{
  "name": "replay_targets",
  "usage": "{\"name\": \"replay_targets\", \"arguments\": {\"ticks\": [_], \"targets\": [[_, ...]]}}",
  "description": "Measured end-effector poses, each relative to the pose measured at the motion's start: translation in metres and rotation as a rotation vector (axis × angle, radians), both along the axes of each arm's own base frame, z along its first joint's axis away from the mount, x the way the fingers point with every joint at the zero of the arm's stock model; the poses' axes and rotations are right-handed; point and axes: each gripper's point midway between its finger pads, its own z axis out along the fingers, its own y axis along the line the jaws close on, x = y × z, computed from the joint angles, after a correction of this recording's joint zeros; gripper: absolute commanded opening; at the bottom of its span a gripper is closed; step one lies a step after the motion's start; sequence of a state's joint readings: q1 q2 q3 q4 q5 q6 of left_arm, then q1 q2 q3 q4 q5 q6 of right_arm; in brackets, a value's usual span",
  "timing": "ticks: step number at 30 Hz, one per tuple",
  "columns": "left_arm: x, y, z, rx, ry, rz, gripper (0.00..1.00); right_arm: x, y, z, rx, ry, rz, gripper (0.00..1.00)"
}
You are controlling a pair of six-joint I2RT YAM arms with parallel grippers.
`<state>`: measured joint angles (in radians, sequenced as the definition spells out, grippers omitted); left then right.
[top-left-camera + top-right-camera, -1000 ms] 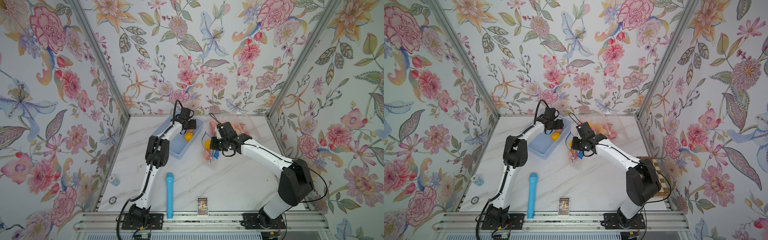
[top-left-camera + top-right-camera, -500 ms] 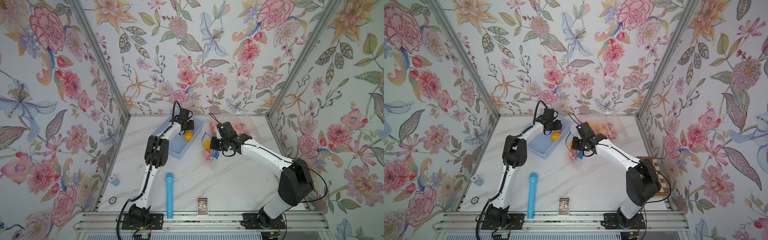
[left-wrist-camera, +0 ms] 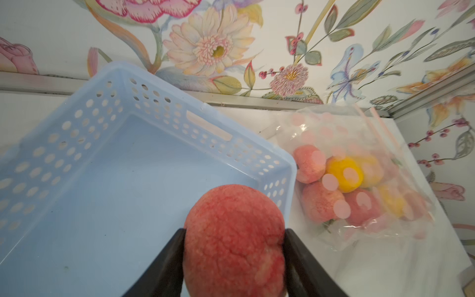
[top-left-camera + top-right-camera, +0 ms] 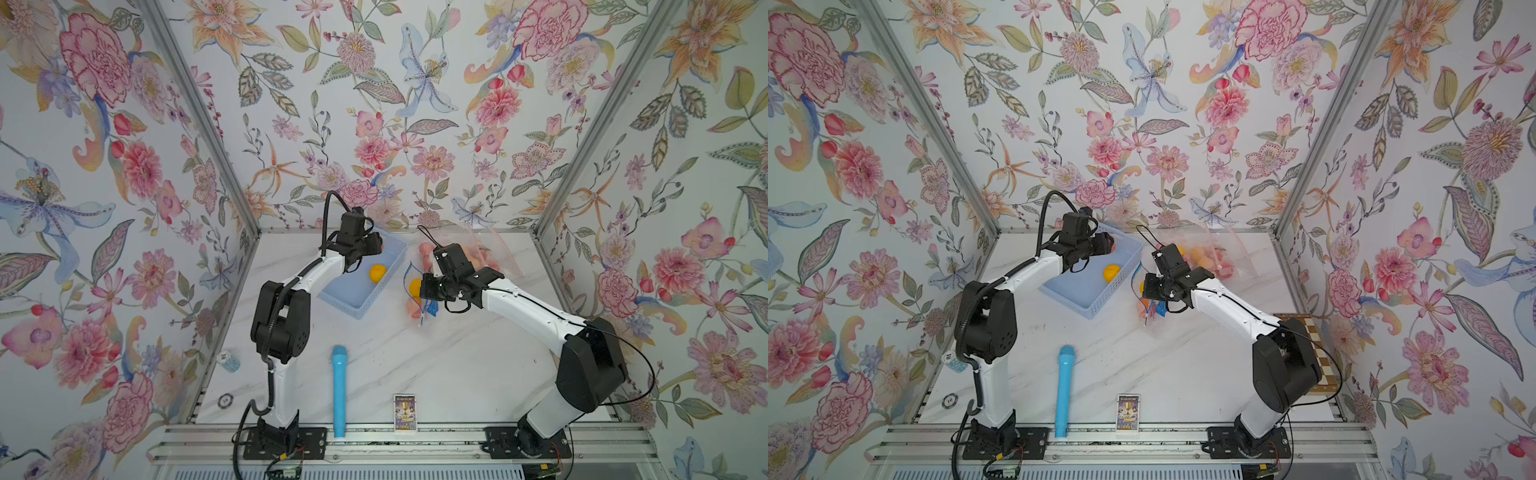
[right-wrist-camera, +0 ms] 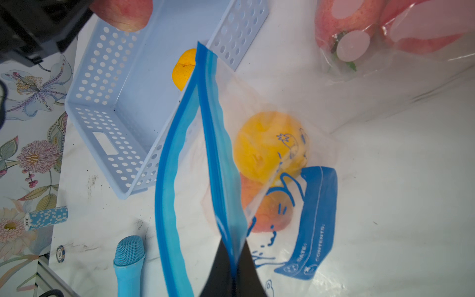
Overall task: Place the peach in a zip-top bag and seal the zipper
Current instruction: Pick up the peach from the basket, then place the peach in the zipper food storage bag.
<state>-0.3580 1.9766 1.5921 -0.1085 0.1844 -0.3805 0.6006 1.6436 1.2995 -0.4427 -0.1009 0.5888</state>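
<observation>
Left wrist view: my left jaws are clamped on the peach (image 3: 234, 241), a black finger (image 3: 167, 264) pressed against each side. The peach hangs over the blue basket (image 3: 77, 205), at the corner nearest a second bag (image 3: 359, 180). That one is clear and dotted, full of red and yellow fruit, and lies on the desk (image 3: 385, 270) just beside the basket. In the right wrist view my right jaws are closed on the bag (image 5: 318, 205), pinching one blue zipper strip (image 5: 216, 144) near its middle. The other strip (image 5: 164, 180) bows away from it, so the mouth gapes towards the basket. Inside the bag sits a yellow fruit (image 5: 267, 149). Under it is a pinkish one (image 5: 270, 213), maybe another peach, though the film blurs it. In both top views the bag stands just to the right of the basket, and an orange (image 4: 377, 273) lies alone on the basket floor. A blue microphone (image 4: 339, 390) and a card (image 4: 404, 411) lie near the desk's front edge, well apart from both arms.
</observation>
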Motion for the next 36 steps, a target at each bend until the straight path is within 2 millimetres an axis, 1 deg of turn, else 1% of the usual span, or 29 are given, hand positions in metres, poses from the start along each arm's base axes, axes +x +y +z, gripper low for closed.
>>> {"name": "replay_targets", "arguments": {"ticks": [3, 6, 9, 13, 15, 18, 21, 24, 27, 32, 36], "targets": [[-0.02, 0.003, 0.022, -0.043, -0.049, -0.012, 0.53, 0.002, 0.001, 0.002, 0.001, -0.016, 0.01, 0.0], [-0.044, 0.003, 0.037, -0.081, -0.082, -0.026, 0.53, 0.004, 0.003, 0.004, 0.003, -0.035, 0.022, 0.0], [-0.068, -0.002, 0.052, -0.12, -0.113, -0.056, 0.53, 0.006, 0.007, 0.006, 0.012, -0.051, 0.037, 0.0], [-0.099, -0.024, 0.076, -0.169, -0.16, -0.13, 0.53, 0.007, 0.016, 0.005, 0.017, -0.06, 0.067, 0.0], [-0.114, -0.038, 0.09, -0.2, -0.182, -0.177, 0.53, 0.007, 0.022, 0.003, 0.014, -0.065, 0.085, 0.0], [-0.13, -0.058, 0.099, -0.232, -0.202, -0.234, 0.53, 0.007, 0.029, 0.003, 0.011, -0.071, 0.108, 0.0], [-0.141, -0.073, 0.096, -0.242, -0.189, -0.277, 0.53, 0.007, 0.035, 0.006, 0.015, -0.082, 0.124, 0.0], [-0.145, -0.082, 0.091, -0.239, -0.176, -0.295, 0.54, 0.007, 0.039, 0.011, 0.026, -0.093, 0.135, 0.0], [-0.143, -0.083, 0.076, -0.228, -0.149, -0.29, 0.54, 0.008, 0.042, 0.015, 0.036, -0.102, 0.138, 0.0], [-0.141, -0.081, 0.036, -0.178, -0.071, -0.262, 0.55, 0.01, 0.043, 0.015, 0.041, -0.105, 0.141, 0.0], [-0.141, -0.076, 0.025, -0.154, -0.051, -0.24, 0.55, 0.01, 0.045, 0.009, 0.036, -0.091, 0.143, 0.0]]}}
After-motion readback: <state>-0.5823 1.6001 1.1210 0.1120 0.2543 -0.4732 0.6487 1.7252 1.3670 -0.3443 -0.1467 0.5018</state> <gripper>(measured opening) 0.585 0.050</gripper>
